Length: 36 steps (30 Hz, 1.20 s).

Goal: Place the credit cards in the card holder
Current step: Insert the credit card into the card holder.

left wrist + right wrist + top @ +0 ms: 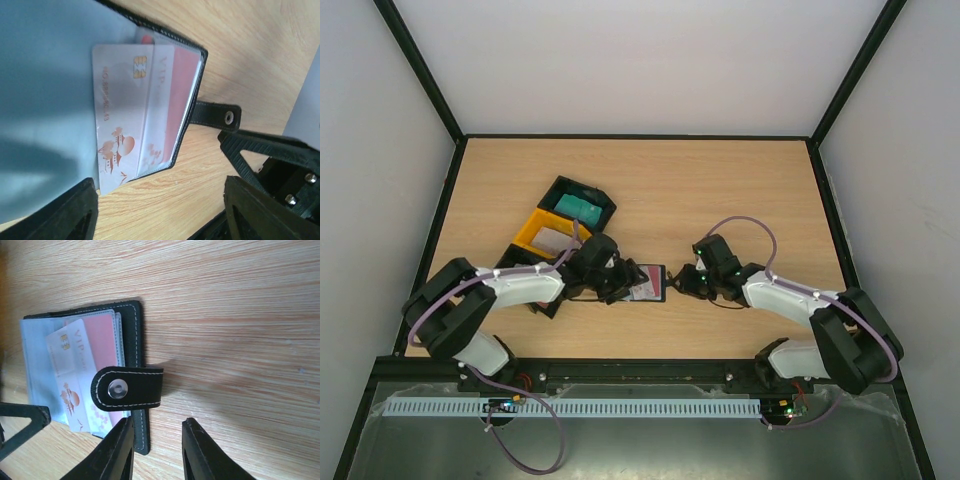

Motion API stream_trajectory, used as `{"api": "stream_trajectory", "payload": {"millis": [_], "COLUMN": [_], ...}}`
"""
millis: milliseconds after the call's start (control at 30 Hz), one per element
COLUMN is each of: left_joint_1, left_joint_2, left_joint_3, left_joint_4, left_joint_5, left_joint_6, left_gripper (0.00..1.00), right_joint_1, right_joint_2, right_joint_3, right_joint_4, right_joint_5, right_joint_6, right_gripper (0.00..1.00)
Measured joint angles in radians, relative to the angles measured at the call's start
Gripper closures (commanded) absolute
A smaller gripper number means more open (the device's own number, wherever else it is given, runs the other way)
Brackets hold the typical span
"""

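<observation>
Pale wood bench (720, 190) is sitting inside white walls, and the holder (648, 283) is lying unfolded close to the near edge, about midway between the left and right edges. Left claw (623, 280) is reaching in over the holder's left side, its fingers (65, 215) spread wide and framing the holder's end, gripping nothing that I can make out. A white card (120, 130) with a gold chip and orange print is lying skewed on the clear sleeves (160, 145), part of it looking tucked under one, with a red card (182, 85) showing through the plastic beside it. Strap (127, 389) is sticking out at the holder's right edge, snap stud showing. Right claw (682, 282) is hanging just beside that edge, fingers a narrow gap apart with bare wood and a bit of the holder's black edge showing between them. Towards the left edge, a black tray (552, 195) is carrying a teal card (580, 208) and a yellow tray (525, 238) just beside it is carrying a whitish card (552, 238)
</observation>
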Motion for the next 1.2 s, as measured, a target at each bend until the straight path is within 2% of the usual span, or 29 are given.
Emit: {"api": "stream_trajectory", "payload": {"millis": [133,300,400,600,867,1200], "left_joint_1": [0.009,0.019,0.027,0.032,0.032,0.032], "left_joint_2": [-0.044,-0.041,-0.011,0.068,0.090,0.138], "left_joint_3": [0.002,0.038,0.068,0.097,0.108,0.147], "left_joint_4": [-0.047,-0.114,-0.132,-0.151,-0.150,-0.146], "left_joint_5": [-0.047,-0.095,-0.112,-0.114,-0.103,-0.080], "left_joint_6": [0.014,0.053,0.079,0.119,0.137,0.179], "left_gripper": [0.44,0.44,0.44,0.50,0.62,0.61], "right_joint_1": [0.000,0.000,0.000,0.014,0.043,0.046], "right_joint_2": [-0.004,-0.001,0.005,0.028,0.134,0.204], "right_joint_3": [-0.001,-0.001,-0.001,-0.001,0.051,0.122], "right_joint_4": [0.007,0.015,0.022,0.028,0.019,-0.004], "right_joint_5": [-0.010,-0.032,-0.057,-0.095,-0.092,-0.057], "right_joint_6": [0.000,-0.005,-0.006,-0.024,-0.040,-0.049], "right_gripper": [0.75,0.76,0.73,0.70,0.73,0.77]}}
